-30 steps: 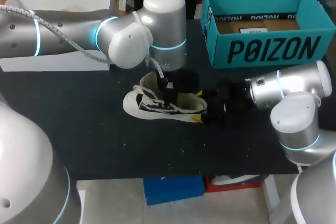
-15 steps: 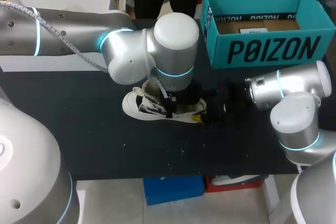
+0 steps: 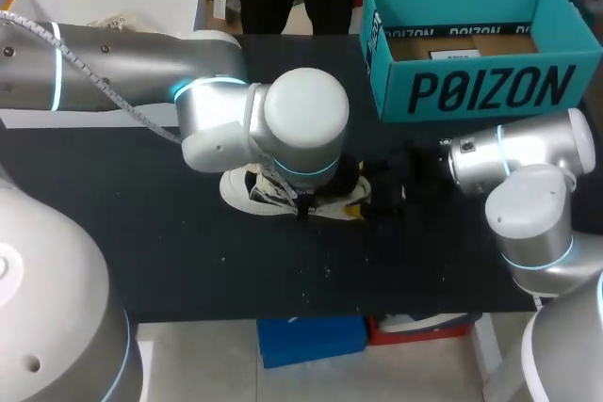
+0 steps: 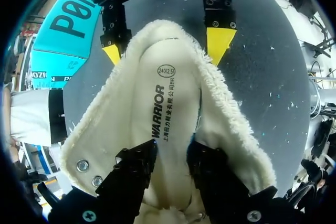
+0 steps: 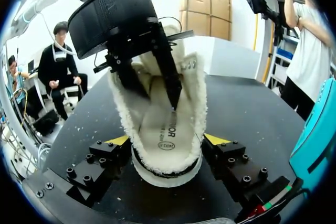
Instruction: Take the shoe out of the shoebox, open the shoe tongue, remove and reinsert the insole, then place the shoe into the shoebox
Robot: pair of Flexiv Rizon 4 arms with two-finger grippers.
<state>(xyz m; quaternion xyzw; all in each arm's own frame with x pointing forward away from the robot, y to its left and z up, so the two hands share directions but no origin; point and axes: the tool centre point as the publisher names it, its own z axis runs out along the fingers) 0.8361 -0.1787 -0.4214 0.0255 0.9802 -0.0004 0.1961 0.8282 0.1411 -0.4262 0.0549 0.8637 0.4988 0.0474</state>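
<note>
- Finds the shoe (image 3: 240, 187) at mid-frame on the dark worktop (image 3: 188, 261), out of the teal shoebox (image 3: 490, 91) at upper right.
- Shows the right gripper (image 5: 167, 140) clenched on the shoe from both sides, bracing it.
- Shows the left gripper (image 4: 172, 150) dipped inside, fingers (image 4: 131, 174) parted over the insole (image 4: 163, 103), grasping nothing.
- Looks like the insole-removal step, not yet done.
- Calls next for pinching the insole's edge and lifting it without dragging the shoe.

Cream fleece-lined shoe (image 5: 195, 98), opened up wide, heel pinched between the right fingers (image 5: 117, 140). White insole (image 4: 163, 129) lies flat inside, under the spread left fingers (image 4: 131, 171).
</note>
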